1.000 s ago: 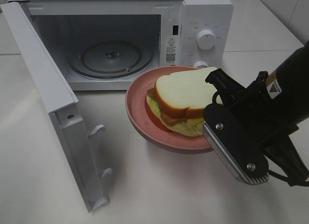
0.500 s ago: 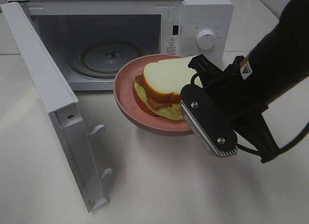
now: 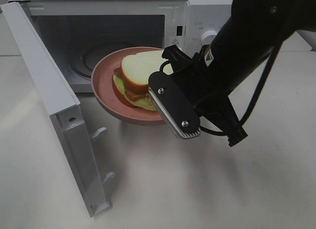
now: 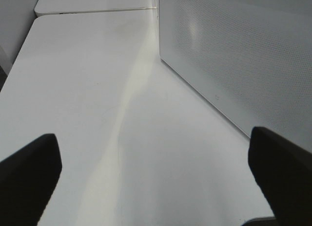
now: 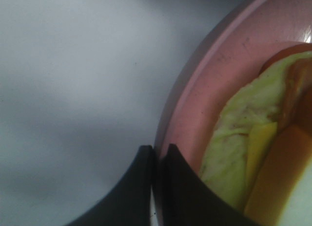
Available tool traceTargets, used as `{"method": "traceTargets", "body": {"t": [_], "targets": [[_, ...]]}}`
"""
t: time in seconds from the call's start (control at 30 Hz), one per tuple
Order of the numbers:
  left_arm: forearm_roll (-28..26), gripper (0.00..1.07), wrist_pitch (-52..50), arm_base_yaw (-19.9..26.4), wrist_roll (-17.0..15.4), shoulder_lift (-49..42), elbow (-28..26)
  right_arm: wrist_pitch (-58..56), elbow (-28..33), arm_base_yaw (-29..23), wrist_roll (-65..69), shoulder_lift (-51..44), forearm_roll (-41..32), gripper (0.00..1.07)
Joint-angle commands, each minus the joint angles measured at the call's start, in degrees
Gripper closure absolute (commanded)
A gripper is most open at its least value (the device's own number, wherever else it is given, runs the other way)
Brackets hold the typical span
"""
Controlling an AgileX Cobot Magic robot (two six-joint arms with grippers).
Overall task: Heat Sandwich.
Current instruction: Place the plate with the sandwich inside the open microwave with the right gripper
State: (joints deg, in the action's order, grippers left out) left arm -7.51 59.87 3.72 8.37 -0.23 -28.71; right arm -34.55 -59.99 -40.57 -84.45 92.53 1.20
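The sandwich (image 3: 136,78), pale bread over green and yellow filling, lies on a round pink plate (image 3: 101,83). The plate hangs in the air just in front of the open microwave cavity (image 3: 98,36). My right gripper (image 3: 159,113) is shut on the plate's near right rim. The right wrist view shows the two dark fingertips (image 5: 146,187) pinching the pink plate rim (image 5: 195,104), with the sandwich (image 5: 243,153) close behind. My left gripper (image 4: 156,182) stands wide open over bare table with nothing between its fingers; it is outside the exterior view.
The white microwave (image 3: 207,21) stands at the back with its door (image 3: 54,105) swung out to the left. The glass turntable (image 3: 86,58) is partly hidden behind the plate. A white perforated microwave panel (image 4: 234,55) rises beside my left gripper.
My right arm has carried the plate and sandwich leftward and toward the back, from in front of the control panel to the mouth of the cavity. The left gripper stays open.
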Motion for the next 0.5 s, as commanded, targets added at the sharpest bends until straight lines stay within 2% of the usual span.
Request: {"method": "traceTargets", "body": {"t": [0.03, 0.5], "targets": [[-0.5, 0.05, -0.7, -0.3, 0.0, -1.3, 0.2, 1.0, -2.1, -0.2, -0.7, 1.5, -0.2, 1.05], [-0.5, 0.05, -0.7, -0.3, 0.0, -1.3, 0.2, -2.3, -10.5, -0.2, -0.5, 8.6, -0.2, 1.07]]}}
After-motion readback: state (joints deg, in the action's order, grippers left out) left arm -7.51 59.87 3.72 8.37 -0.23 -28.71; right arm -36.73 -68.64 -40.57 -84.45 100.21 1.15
